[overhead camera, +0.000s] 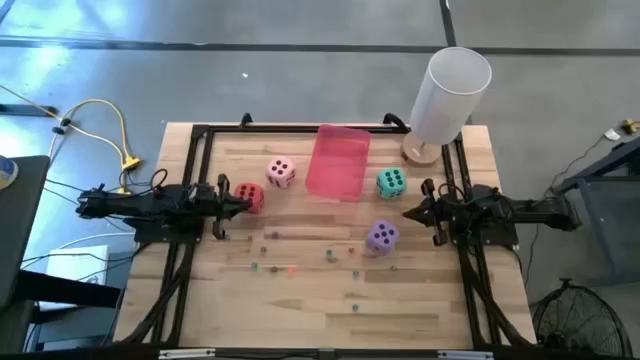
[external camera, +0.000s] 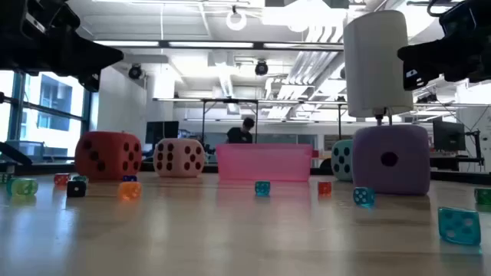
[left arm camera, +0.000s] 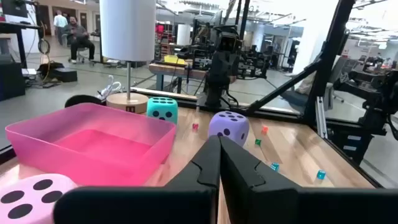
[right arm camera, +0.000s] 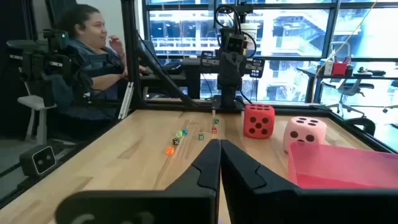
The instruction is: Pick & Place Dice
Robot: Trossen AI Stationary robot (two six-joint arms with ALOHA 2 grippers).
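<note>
Four soft, foam-looking cubes with dark pips sit untouched on the pale wooden slat table [overhead camera: 300,300], all grouped round a translucent pink rectangular plastic tray [overhead camera: 337,162] that stands near the table's twelve o'clock edge, presumably the place they are meant to go. Taking the tray as the clock's centre in the overhead view, the pink die [overhead camera: 281,172] lies at nine o'clock just beside it, the red die [overhead camera: 250,197] farther out toward eight o'clock, the teal die [overhead camera: 390,181] at about four o'clock close to the tray's wall, and the purple die [overhead camera: 382,236] at five o'clock, well apart. The dice have rounded corners and a matte skin, so I judge they would give a little under a squeeze. Tiny hard-looking coloured dice [overhead camera: 329,256] scatter along the six o'clock side. A tall white cylindrical lamp on a round wooden base [overhead camera: 447,100] stands at the tray's two o'clock. The left gripper [overhead camera: 247,197] rests at the table's nine o'clock, its fingers pressed together and holding nothing, its tip just beside the red die. The right gripper [overhead camera: 408,213] waits at three o'clock, likewise closed and empty, between the teal and purple dice.
</note>
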